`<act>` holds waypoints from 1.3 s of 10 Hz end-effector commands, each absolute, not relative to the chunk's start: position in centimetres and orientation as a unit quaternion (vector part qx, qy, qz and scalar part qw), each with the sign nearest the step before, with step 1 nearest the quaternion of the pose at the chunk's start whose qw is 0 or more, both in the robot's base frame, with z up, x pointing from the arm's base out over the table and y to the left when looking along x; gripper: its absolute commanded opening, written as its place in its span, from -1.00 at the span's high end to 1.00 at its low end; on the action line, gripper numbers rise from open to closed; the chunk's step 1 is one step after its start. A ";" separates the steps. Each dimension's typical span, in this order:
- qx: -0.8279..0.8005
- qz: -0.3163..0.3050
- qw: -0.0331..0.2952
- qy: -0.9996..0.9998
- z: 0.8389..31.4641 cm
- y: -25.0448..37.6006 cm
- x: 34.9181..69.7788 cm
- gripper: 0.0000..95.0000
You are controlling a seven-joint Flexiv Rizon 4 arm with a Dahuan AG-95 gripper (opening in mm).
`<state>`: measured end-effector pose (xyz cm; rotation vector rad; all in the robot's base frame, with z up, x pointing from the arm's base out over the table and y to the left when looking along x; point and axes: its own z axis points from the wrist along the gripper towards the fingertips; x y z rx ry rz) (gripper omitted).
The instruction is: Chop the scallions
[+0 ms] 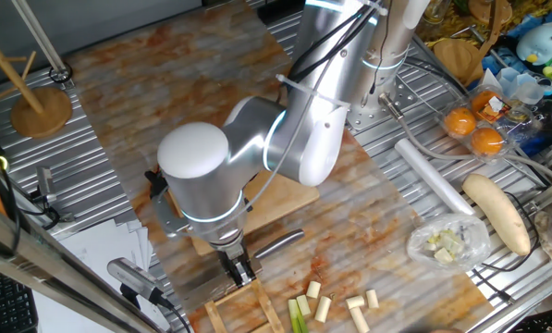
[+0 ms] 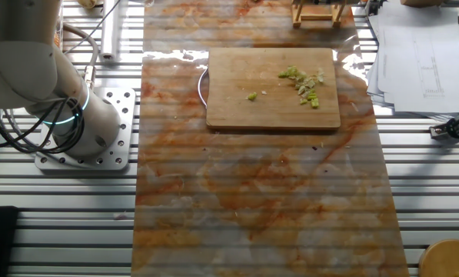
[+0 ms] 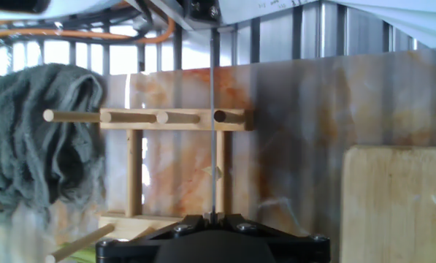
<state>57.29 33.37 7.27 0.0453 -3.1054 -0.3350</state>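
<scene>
My pincer (image 1: 239, 268) grips a thin knife blade (image 3: 215, 109) above the wooden rack (image 3: 170, 120). Chopped scallions (image 2: 306, 83) lie at the board's (image 2: 244, 100) two o'clock; whole stalks (image 1: 336, 303) wait nearby. Racking the knife looks next, needing slot alignment.

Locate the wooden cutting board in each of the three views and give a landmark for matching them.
One fixed view: cutting board at centre, mostly hidden under the arm.
The other fixed view: upper centre, fully visible, chopped scallion bits on it.
Hand view: only its corner shows at lower right.
Shared landmark: the wooden dowel rack just past the board's edge, visible in all views.
</scene>
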 end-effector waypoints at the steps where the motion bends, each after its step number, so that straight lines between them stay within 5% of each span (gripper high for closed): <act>1: 0.022 -0.092 0.014 -0.995 7.1 33.1 57.1 1.00; 13: 0.025 -0.055 0.010 -0.998 6.2 31.4 55.5 1.00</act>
